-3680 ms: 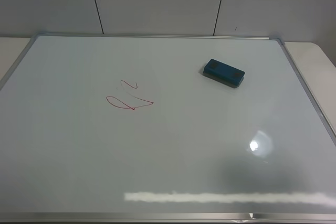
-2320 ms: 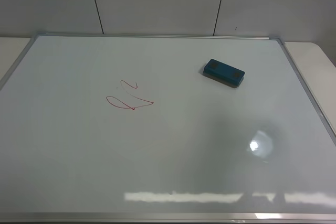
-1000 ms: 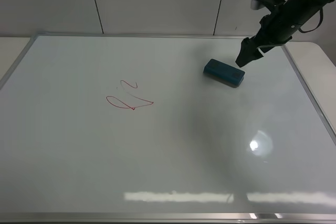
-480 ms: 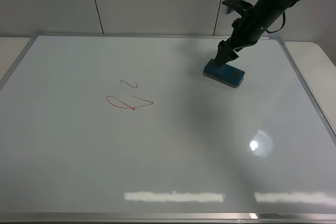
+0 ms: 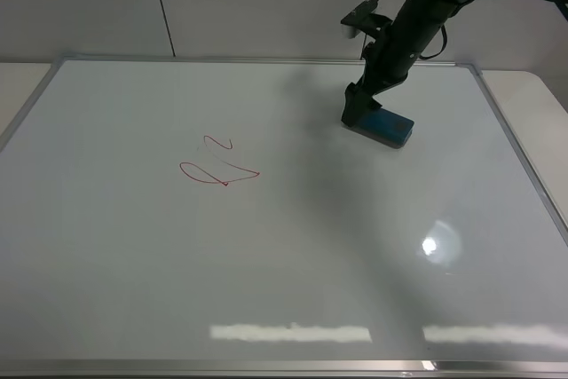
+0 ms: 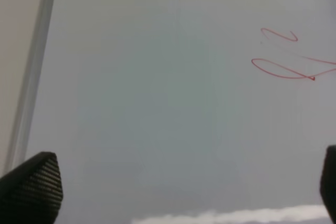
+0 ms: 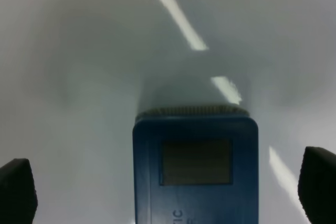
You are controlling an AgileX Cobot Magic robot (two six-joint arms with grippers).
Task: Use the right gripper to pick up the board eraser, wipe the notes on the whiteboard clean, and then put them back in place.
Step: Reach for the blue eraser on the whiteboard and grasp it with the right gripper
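Note:
The blue board eraser (image 5: pixel 395 126) lies flat on the whiteboard (image 5: pixel 266 264) at the back right. My right gripper (image 5: pixel 356 109) hangs low over the eraser's left end. In the right wrist view the eraser (image 7: pixel 195 171) sits between the two wide-apart fingertips of the right gripper (image 7: pixel 167 187), which is open and touching nothing. The red scribbled notes (image 5: pixel 217 166) are left of the board's middle and also show in the left wrist view (image 6: pixel 289 61). My left gripper (image 6: pixel 181 187) is open and empty above the board's left part; it is out of the high view.
The board's metal frame (image 5: pixel 515 144) runs close to the eraser on the right, with beige table (image 5: pixel 532 99) beyond it. The frame's left edge (image 6: pixel 34 72) shows in the left wrist view. A panelled wall (image 5: pixel 266 6) stands behind the board.
The right arm came in from the upper right, moved left and down, and now stands over the eraser's left end. The eraser and notes have not moved.

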